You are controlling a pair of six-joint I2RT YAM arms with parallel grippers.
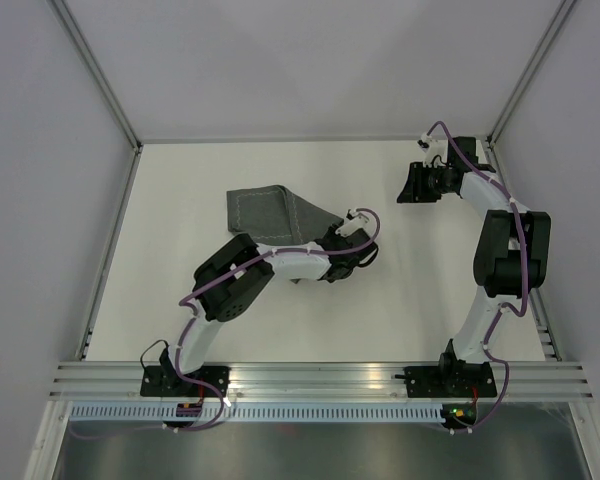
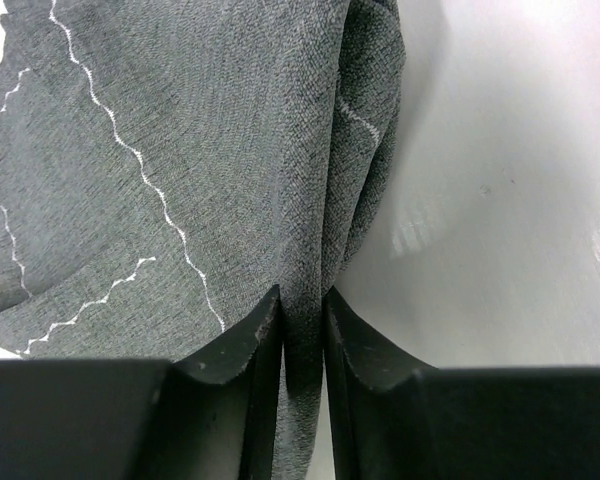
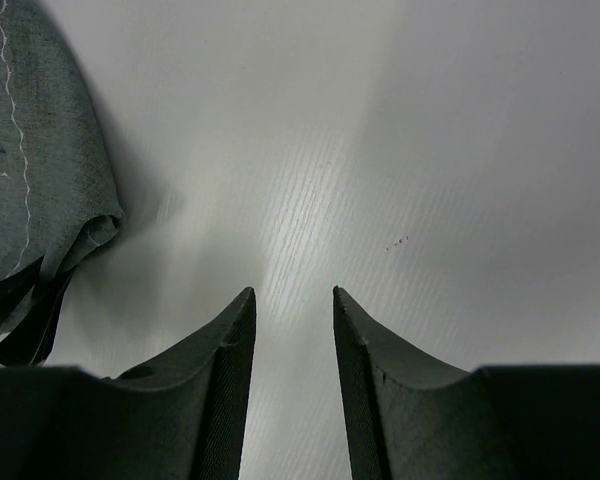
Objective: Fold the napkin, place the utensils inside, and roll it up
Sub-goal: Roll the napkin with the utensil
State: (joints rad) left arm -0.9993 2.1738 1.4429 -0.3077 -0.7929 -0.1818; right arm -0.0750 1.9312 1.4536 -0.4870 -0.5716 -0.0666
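Observation:
The dark grey napkin (image 1: 270,212) lies bunched on the white table, left of centre, with its right end gathered into a narrow fold. My left gripper (image 1: 325,238) is at that end. In the left wrist view its jaws (image 2: 303,300) are shut on the fold, and the napkin (image 2: 210,150) fans out beyond them with wavy light stitching. My right gripper (image 1: 408,185) hovers at the back right, apart from the cloth. It stands open (image 3: 293,292) over bare table, and the napkin's edge (image 3: 30,180) shows at its far left. The utensils are out of view.
White walls with metal frame posts (image 1: 100,75) close in the table on three sides. The aluminium rail (image 1: 320,378) carrying both arm bases runs along the near edge. The right arm's elbow (image 1: 510,250) stands tall by the right wall.

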